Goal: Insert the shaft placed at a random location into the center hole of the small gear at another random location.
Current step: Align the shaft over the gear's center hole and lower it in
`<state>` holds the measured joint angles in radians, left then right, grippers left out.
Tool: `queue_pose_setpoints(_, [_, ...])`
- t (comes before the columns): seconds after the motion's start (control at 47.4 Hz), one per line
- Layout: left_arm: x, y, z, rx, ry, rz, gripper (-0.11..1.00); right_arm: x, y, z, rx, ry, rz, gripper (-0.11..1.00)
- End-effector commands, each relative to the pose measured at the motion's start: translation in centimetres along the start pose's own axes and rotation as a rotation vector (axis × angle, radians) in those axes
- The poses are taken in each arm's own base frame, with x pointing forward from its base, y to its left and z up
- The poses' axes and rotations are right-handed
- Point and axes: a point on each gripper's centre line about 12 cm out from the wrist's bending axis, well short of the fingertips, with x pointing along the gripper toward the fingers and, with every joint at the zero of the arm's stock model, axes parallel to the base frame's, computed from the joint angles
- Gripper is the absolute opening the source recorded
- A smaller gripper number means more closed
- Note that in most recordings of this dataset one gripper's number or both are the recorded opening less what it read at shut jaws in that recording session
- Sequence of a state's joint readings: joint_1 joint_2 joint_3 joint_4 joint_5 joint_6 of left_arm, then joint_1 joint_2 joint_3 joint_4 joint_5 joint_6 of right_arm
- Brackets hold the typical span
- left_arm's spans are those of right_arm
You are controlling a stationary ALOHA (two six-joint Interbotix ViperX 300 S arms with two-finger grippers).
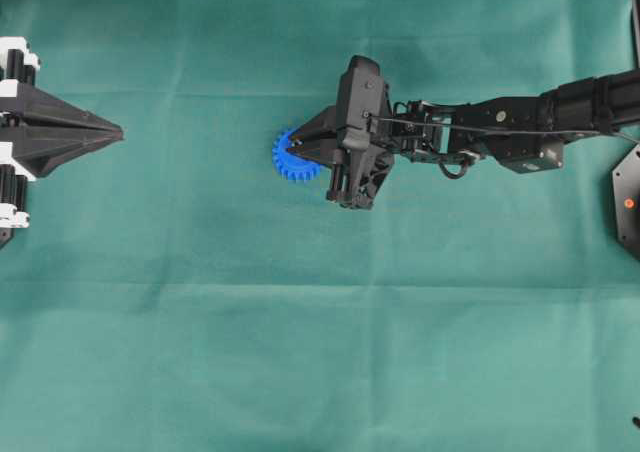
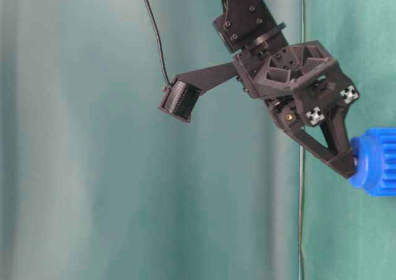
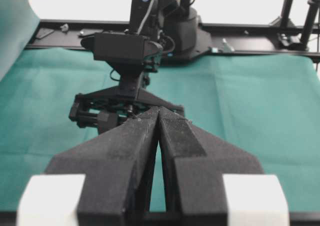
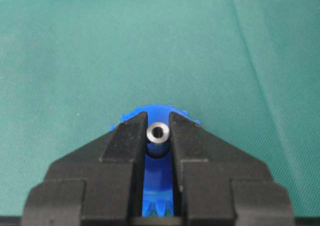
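Note:
The small gear (image 1: 288, 162) is bright blue and lies flat on the green cloth left of centre. My right gripper (image 1: 294, 153) reaches over it from the right, shut on the shaft (image 4: 158, 133). The shaft is a short silvery pin seen end-on as a shiny ring, held upright between the fingers (image 4: 125, 138) over the gear's middle. The center hole is hidden under the shaft and jaws. In the table-level view the gripper tip (image 2: 350, 163) touches the gear's hub (image 2: 365, 162). My left gripper (image 1: 117, 130) rests shut and empty at the far left.
Green cloth (image 1: 300, 352) covers the whole table. The right arm (image 1: 500, 127) stretches in from the right edge. A black frame rail (image 3: 250, 33) runs along the far edge in the left wrist view.

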<state>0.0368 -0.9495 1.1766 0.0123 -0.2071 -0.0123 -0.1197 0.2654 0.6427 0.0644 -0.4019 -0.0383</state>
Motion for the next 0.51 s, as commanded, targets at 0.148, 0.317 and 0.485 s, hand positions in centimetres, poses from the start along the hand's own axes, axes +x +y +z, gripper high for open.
queue_pose_setpoints(0.148, [0.22, 0.06, 0.6, 0.001, -0.014, 0.003, 0.0, -0.12, 0.02, 1.25, -0.002, -0.043, 0.001, 0.14])
queue_pose_setpoints(0.317, [0.22, 0.06, 0.6, 0.001, -0.014, 0.003, 0.0, -0.09, 0.02, 1.39, -0.001, -0.048, 0.0, 0.14])
queue_pose_setpoints(0.485, [0.22, 0.06, 0.6, 0.001, -0.014, 0.003, 0.0, -0.12, 0.0, 1.25, 0.002, -0.043, -0.001, 0.2])
